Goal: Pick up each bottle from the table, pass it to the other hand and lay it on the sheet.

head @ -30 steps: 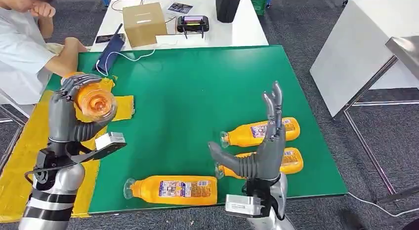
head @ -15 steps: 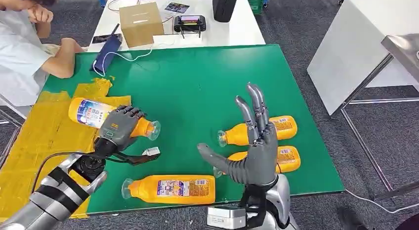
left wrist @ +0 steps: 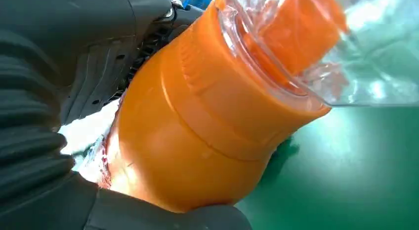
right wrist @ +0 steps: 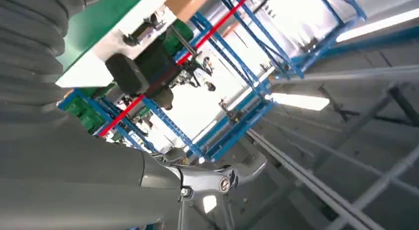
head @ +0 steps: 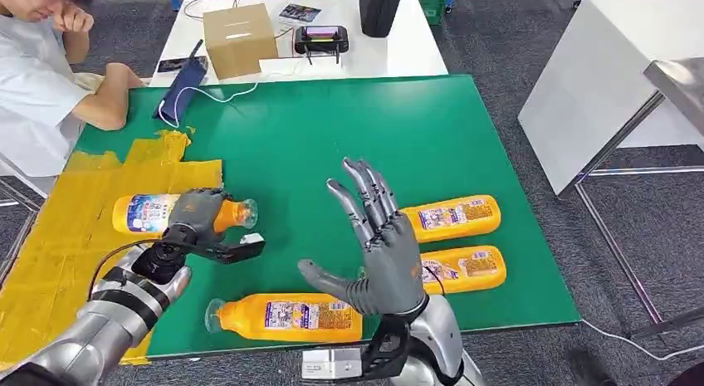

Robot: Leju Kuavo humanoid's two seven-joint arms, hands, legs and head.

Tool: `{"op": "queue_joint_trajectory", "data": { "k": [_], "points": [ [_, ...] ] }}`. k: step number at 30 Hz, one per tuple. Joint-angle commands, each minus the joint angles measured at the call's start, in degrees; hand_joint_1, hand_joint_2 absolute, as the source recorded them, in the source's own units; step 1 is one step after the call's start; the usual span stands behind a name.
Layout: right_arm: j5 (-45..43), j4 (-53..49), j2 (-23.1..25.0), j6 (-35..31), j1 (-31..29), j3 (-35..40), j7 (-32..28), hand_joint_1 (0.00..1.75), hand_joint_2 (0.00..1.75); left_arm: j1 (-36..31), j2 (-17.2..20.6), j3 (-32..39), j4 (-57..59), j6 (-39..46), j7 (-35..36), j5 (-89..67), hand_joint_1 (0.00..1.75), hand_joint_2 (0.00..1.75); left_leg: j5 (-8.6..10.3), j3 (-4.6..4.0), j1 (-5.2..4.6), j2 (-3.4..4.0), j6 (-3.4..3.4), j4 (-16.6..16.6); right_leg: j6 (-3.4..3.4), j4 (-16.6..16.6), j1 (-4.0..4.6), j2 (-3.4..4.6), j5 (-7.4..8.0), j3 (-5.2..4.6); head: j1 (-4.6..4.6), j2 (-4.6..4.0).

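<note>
My left hand (head: pixel 198 217) grips an orange bottle (head: pixel 151 212) on its side just above the edge of the yellow sheet (head: pixel 66 245), clear cap toward the green table. The left wrist view shows that bottle's orange shoulder (left wrist: pixel 197 121) and clear cap close up, inside my hand. My right hand (head: pixel 378 249) is raised above the table's front, fingers up and spread, holding nothing. Three more orange bottles lie on the green table: one near the front edge (head: pixel 290 315) and two at the right (head: pixel 455 216) (head: pixel 462 268).
A person (head: pixel 41 70) sits at the table's far left corner, forearm resting on it. A blue pouch with a white cable (head: pixel 181 87) lies near that arm. Behind, a white table (head: pixel 398 54) carries a cardboard box (head: pixel 239 39) and a controller (head: pixel 322 39).
My left hand lowered the bottle from upright in the air down flat to just above the sheet's edge. My right hand drifted left and lower, still spread.
</note>
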Motion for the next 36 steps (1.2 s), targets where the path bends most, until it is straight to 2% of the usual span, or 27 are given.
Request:
{"op": "queue_joint_trajectory", "data": {
  "k": [1,4,5,6,10,13,14,17,23,29,32,36],
  "points": [
    [0.1,5.6,-0.8,1.0,-2.7,2.4,0.8,0.00,1.75,-3.8,-4.5,6.1,6.1,1.4,1.3,-0.1,1.75,1.75,-0.08,0.17,0.08,-0.22,-0.03,0.0,-0.06,0.0,0.02,0.24,-0.08,0.22,0.00,0.00],
    [0.3,5.9,-0.9,1.4,-2.9,2.4,1.0,0.00,1.75,-3.4,-4.7,7.0,5.8,2.1,1.8,0.4,1.75,1.75,-0.14,0.25,0.10,-0.26,-0.06,0.0,-0.10,0.0,0.01,0.35,-0.13,0.30,0.00,0.00],
    [0.7,6.1,-1.0,2.1,-3.0,2.5,1.6,0.00,1.75,-3.1,-4.8,7.6,5.3,3.0,2.4,-0.1,0.26,1.75,-0.06,0.14,0.07,-0.15,-0.04,0.0,-0.07,0.0,0.02,0.23,-0.05,0.17,0.00,0.00],
    [2.1,6.9,-1.1,4.2,-3.2,2.9,3.4,0.00,1.75,-2.5,-5.0,9.0,4.3,4.4,3.3,-0.6,0.00,1.75,-0.10,0.23,0.09,-0.23,-0.05,0.0,-0.09,0.0,0.01,0.33,-0.10,0.26,0.00,0.00],
    [9.6,11.9,-2.3,12.3,-5.6,5.7,9.7,0.00,1.75,0.8,-4.5,13.2,-1.2,6.1,2.4,0.3,0.00,1.75,-0.09,0.23,0.08,-0.10,-0.04,0.0,-0.07,-0.1,0.03,0.38,-0.06,0.24,0.02,0.00],
    [10.2,14.0,-2.1,13.3,-6.3,6.5,10.4,0.00,1.75,2.2,-4.1,14.2,-3.5,6.4,2.1,0.5,0.00,1.75,-0.12,0.30,0.08,-0.02,-0.04,0.0,-0.07,-0.1,0.02,0.51,-0.05,0.28,0.00,0.00],
    [10.6,14.3,-2.2,13.8,-6.6,6.8,10.8,0.00,1.75,2.6,-4.2,14.6,-4.2,6.5,1.9,0.5,0.00,1.75,-0.05,0.16,0.08,-0.02,-0.02,0.0,-0.04,-0.1,0.05,0.30,-0.01,0.15,0.02,0.00],
    [11.8,16.6,-2.6,17.9,-7.5,9.1,12.3,0.00,1.75,4.6,-4.8,16.8,-7.8,8.4,0.2,2.2,0.00,1.75,-0.12,0.28,0.08,-0.10,-0.02,0.0,-0.06,-0.1,0.01,0.44,-0.07,0.28,0.00,0.00],
    [10.1,20.6,-2.4,18.6,-7.5,11.7,11.9,0.00,1.75,8.5,-6.1,20.3,-15.4,10.4,-5.2,9.0,0.00,1.75,-0.10,0.21,0.08,-0.07,-0.04,0.0,-0.06,-0.1,0.02,0.36,-0.05,0.22,-0.02,0.00],
    [9.7,20.3,-2.6,18.8,-7.4,11.8,11.6,0.00,1.75,9.0,-6.3,20.7,-16.2,10.7,-6.1,10.5,0.00,1.75,-0.09,0.21,0.07,-0.14,-0.04,0.0,-0.07,0.0,0.01,0.32,-0.07,0.22,0.00,0.00],
    [8.1,20.3,-2.9,19.6,-7.2,12.9,10.1,0.00,1.75,11.2,-7.3,22.8,-20.5,12.3,-11.0,18.8,0.00,1.75,-0.08,0.17,0.06,-0.12,-0.03,0.0,-0.06,0.0,0.01,0.30,-0.05,0.18,0.00,0.00],
    [-0.7,22.9,-2.9,23.5,-7.8,15.4,5.0,0.00,1.75,13.6,-8.4,24.6,-26.6,14.4,-19.5,31.5,0.00,1.75,-0.09,0.14,0.07,-0.12,-0.02,0.0,-0.04,-0.1,0.03,0.24,-0.07,0.17,0.02,0.00]
  ]
}}
